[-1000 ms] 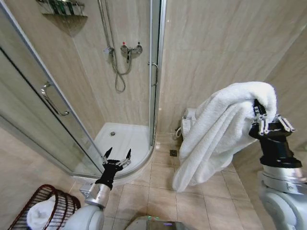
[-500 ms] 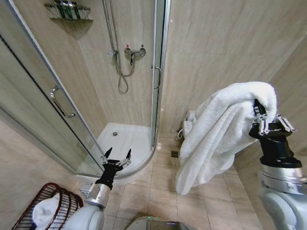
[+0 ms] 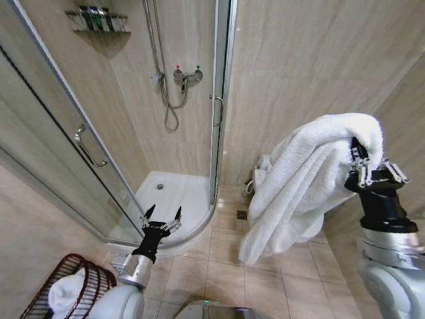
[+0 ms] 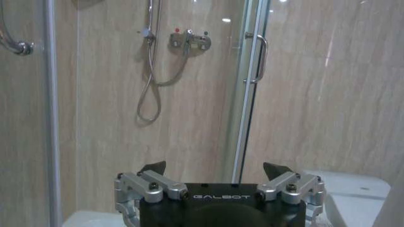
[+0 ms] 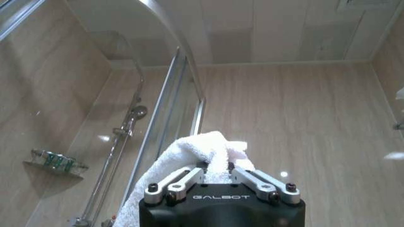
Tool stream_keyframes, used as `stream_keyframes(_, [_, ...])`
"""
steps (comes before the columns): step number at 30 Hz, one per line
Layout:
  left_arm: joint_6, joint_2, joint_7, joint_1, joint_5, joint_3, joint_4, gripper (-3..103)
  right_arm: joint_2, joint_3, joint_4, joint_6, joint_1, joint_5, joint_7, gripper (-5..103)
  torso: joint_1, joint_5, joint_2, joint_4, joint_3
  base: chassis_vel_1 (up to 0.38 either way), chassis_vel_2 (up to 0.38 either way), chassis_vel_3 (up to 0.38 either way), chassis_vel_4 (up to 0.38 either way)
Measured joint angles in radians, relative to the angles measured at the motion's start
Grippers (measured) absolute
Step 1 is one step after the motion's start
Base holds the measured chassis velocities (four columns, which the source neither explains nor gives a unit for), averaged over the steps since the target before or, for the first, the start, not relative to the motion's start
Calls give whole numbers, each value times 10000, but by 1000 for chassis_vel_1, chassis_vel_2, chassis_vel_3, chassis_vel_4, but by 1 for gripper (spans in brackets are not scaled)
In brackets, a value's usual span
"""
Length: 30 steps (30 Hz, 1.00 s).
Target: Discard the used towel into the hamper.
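A big white towel (image 3: 302, 179) hangs from my right gripper (image 3: 359, 158), raised at the right of the head view and shut on the towel's top fold. The right wrist view shows the towel (image 5: 196, 156) bunched between the closed fingers. The hamper (image 3: 66, 289), a dark reddish-brown ribbed basket with a white cloth inside, stands on the floor at the lower left. My left gripper (image 3: 161, 216) is open and empty, held low in front of the shower tray, right of the hamper. The left wrist view shows its spread fingertips (image 4: 153, 167).
A corner shower cabin with a glass door (image 3: 73, 146) and curved white tray (image 3: 174, 196) takes up the left and middle. A white toilet (image 3: 262, 169) sits behind the towel against the tiled wall. Beige floor tiles (image 3: 219, 272) lie open between the shower and me.
The whole head view has shifted: shower and hamper slid right, so the camera turned left. Both grippers and the towel kept their places in the picture.
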Motion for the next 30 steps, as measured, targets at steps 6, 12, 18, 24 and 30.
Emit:
stream_keyframes(6, [0,0,0,0,0,0,0,100,5,-20,0,-2,2,2,2,8,96,0,216,0,121,0,0,0,0])
stream_keyframes(12, [0,0,0,0,0,0,0,100,14,-35,0,-3,4,4,-3,8,102,0,233,0,131,0,0,0,0])
stream_keyframes(18, [0,0,0,0,0,0,0,100,8,-35,0,-4,12,35,-4,8,96,0,212,1,122,0,0,0,0])
stream_keyframes(24, [0,0,-1,0,0,0,0,100,22,-40,0,-3,9,40,-23,8,76,1,176,0,101,35,-41,-66,75])
stream_keyframes(30, [0,0,0,0,0,0,0,100,30,-49,0,-2,6,38,-37,8,64,-1,157,1,88,88,-71,-93,65])
